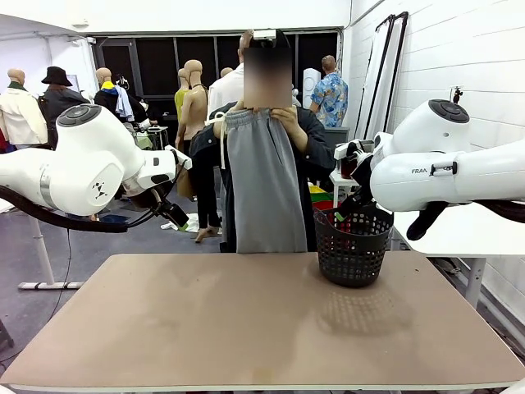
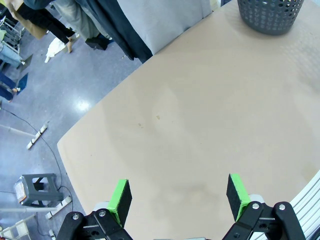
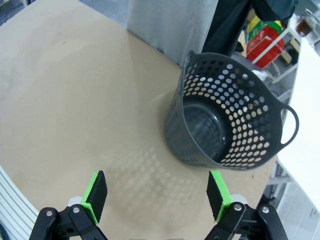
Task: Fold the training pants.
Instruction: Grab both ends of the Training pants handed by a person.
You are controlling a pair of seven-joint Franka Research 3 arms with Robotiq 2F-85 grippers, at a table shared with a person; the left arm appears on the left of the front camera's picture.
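Note:
A person at the far side of the table holds up the light grey training pants by the waistband with both hands, so they hang down in front of the body. Their lower part shows in the left wrist view and in the right wrist view. My left gripper hangs open over the bare tan table, well short of the pants. My right gripper is open too, above the table just before the basket. In the front view the left gripper is raised at the left.
A black mesh basket stands on the table at the far right, empty inside. The tan table stretches wide in front of it. A white table stands off to the right.

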